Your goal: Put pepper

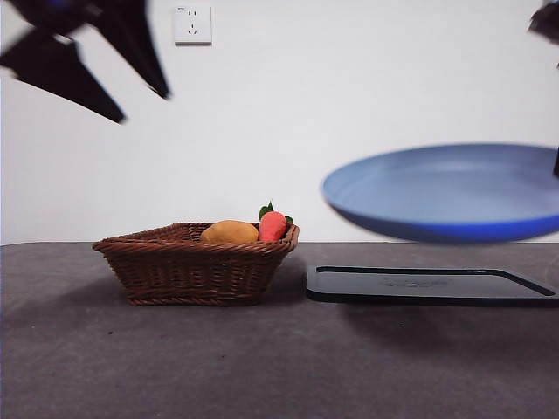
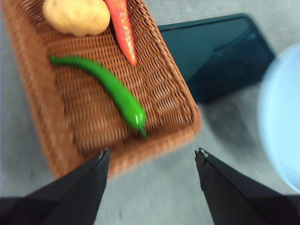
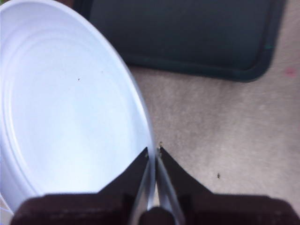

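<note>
In wicker basket (image 2: 42, 93): slim, curved, glossy-green pepper (image 2: 110, 86)

You see a woven wicker basket (image 2: 164, 89), rough and ribbed. The pepper (image 2: 112, 89) in it looks smooth and glossy. Your blue plate (image 1: 445, 188) has a smooth, plastic-looking sheen, the dark tray (image 1: 428, 285) is smooth, and the grey bench (image 1: 262, 367) is matt.

This looks like a robotics lab set up as a test station: a bare white wall (image 1: 349, 96) with one wall socket (image 1: 192, 24), a plain grey bench (image 1: 262, 367), and food props in a wicker basket (image 1: 188, 271) beside a black tray (image 1: 419, 285).
</note>
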You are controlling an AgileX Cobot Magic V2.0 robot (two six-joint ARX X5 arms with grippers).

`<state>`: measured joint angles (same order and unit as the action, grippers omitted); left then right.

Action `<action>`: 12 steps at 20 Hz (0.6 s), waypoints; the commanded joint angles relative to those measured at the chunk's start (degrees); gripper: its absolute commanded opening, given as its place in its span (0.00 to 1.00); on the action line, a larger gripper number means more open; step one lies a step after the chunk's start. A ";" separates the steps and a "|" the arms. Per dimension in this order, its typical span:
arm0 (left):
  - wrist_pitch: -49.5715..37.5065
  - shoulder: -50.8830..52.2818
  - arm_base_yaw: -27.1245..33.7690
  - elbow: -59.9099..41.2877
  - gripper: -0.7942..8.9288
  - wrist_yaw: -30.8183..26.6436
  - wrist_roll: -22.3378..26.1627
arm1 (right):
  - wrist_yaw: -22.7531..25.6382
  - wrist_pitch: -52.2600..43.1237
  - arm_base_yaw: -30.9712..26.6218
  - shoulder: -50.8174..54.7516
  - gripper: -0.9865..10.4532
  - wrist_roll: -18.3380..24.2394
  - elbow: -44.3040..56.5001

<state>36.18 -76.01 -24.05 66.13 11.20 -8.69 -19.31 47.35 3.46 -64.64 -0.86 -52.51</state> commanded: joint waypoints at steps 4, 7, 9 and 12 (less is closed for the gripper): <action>-0.13 -19.30 -3.65 12.70 0.41 -6.73 -2.08 | -0.11 -0.42 -1.36 9.11 0.09 -2.38 -1.09; 0.52 -27.63 -3.74 17.38 0.41 -8.35 -4.00 | -0.17 0.07 -1.64 13.09 0.09 -2.58 -1.09; 0.94 -31.19 -3.74 18.97 0.41 -8.31 -4.92 | -0.22 0.33 -1.64 14.49 0.09 -2.56 -1.09; 0.02 -35.12 -3.74 20.17 0.41 -8.63 -5.20 | -0.28 0.52 -1.64 14.82 0.09 -2.54 -1.09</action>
<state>36.64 -109.97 -27.44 84.99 2.68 -13.23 -19.35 48.49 1.85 -49.54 -2.61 -52.51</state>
